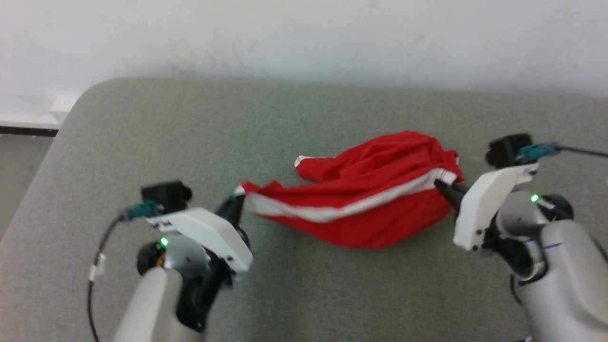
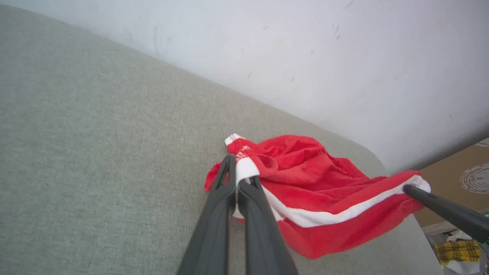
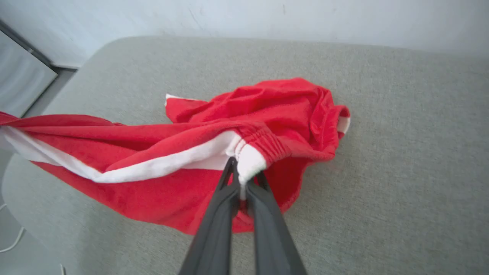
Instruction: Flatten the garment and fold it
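A wide grey-green, fabric-covered table with rounded corners (image 1: 142, 123) spans the head view from 9 to 3 o'clock. Behind it, at 12 o'clock, rises a plain white, lightly scuffed wall (image 1: 304, 38) in soft, even light. At 9 o'clock, a dark skirting strip (image 1: 23, 129) meets a dull grey floor (image 1: 14, 180).

A grey cloth-topped table (image 1: 332, 294) with rounded corners sits before a scuffed white wall (image 1: 304, 38). Past one corner, something yellow-checked (image 2: 456, 250) lies low down near a brown board (image 2: 450, 179).

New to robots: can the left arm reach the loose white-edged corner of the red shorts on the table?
Probably yes: the white-edged corner lies just beyond the left gripper, though that is shut on the red shorts.
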`<state>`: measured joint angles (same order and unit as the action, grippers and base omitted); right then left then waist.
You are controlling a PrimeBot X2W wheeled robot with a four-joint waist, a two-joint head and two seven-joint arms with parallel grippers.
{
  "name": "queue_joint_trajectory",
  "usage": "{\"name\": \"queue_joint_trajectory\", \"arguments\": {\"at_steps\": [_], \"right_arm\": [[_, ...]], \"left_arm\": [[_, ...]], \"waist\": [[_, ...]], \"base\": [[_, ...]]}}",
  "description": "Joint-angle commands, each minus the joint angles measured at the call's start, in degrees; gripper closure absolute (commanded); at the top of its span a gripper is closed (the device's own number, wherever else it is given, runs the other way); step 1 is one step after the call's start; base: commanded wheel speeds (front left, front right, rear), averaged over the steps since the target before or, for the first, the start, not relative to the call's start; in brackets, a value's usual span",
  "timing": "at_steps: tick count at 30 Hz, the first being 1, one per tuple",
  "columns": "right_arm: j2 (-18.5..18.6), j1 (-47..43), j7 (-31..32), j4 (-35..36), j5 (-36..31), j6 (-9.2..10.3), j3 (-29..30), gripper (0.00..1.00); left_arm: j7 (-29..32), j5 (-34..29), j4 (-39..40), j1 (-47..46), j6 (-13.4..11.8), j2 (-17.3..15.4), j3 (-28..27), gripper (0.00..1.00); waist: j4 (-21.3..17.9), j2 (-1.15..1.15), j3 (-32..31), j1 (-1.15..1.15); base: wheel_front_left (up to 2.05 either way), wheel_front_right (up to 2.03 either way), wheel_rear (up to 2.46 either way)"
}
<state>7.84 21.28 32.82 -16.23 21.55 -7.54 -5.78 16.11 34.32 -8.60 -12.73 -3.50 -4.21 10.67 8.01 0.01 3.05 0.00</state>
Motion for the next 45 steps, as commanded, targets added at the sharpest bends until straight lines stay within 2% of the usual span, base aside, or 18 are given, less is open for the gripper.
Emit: {"name": "queue_joint_trajectory", "arguments": {"at_steps": [1, 3, 8, 15, 21, 26, 32, 39, 45], "right_arm": [[0.7, 1.4, 1.5, 2.0, 3.6, 0.05, 1.0, 1.00], [1.4, 2.3, 4.4, 5.2, 8.2, 0.05, 2.8, 1.00], [3.2, 4.0, 11.2, 11.4, 13.7, 0.05, 7.0, 1.00], [-0.6, 5.0, 19.0, 16.8, 18.0, 0.05, 13.1, 1.00], [-3.5, 11.0, 24.4, 17.7, 18.1, 0.05, 15.0, 1.00], [-4.7, 21.7, 23.1, 13.3, 15.8, 0.05, 16.9, 1.00], [-4.9, 36.5, 18.4, 3.4, 12.3, 0.05, 16.4, 1.00], [-4.9, 52.8, 5.0, -8.8, 8.0, 0.05, 14.0, 1.00], [-5.0, 61.3, -6.5, -16.5, 7.9, 0.05, 11.9, 1.00]], "left_arm": [[-0.4, 0.4, 1.2, -2.2, 0.3, -1.1, -1.3, 1.00], [-0.4, 0.9, 2.9, -4.2, -0.1, -2.3, -3.2, 1.00], [-0.2, 1.3, 6.7, -9.2, -1.4, -5.3, -7.1, 1.00], [2.0, 0.9, 8.8, -13.7, -2.8, -7.5, -8.3, 1.00], [5.6, 0.4, 5.9, -20.9, -2.9, -8.8, -6.9, 1.00], [7.5, 0.2, 0.8, -31.0, -3.0, -8.9, -6.1, 1.00], [6.7, -2.3, -7.0, -44.1, -3.6, -10.6, -6.0, 1.00], [0.6, -6.0, -13.2, -57.2, -4.6, -11.6, -5.9, 1.00], [-7.9, -7.4, -15.9, -64.8, -3.8, -11.0, -6.1, 1.00]], "waist": [[-1.2, -0.01, -2.1, 0.00], [-1.9, -0.01, -3.5, 0.00], [-3.6, -0.01, -6.4, 0.00], [-5.3, -0.01, -8.4, 0.00], [-6.5, -0.01, -5.4, 0.00], [-7.1, -0.01, 1.1, 0.00], [-8.3, -0.01, 10.1, 0.00], [-9.5, -0.01, 18.8, 0.00], [-9.8, -0.01, 22.7, 0.00]], "base": [[0.00, 0.00, 0.00], [0.00, 0.00, 0.00], [0.00, 0.00, 0.00], [0.00, 0.00, 0.00], [0.00, 0.00, 0.00], [0.00, 0.00, 0.00], [0.00, 0.00, 0.00], [0.00, 0.00, 0.00], [0.00, 0.00, 0.00]]}}
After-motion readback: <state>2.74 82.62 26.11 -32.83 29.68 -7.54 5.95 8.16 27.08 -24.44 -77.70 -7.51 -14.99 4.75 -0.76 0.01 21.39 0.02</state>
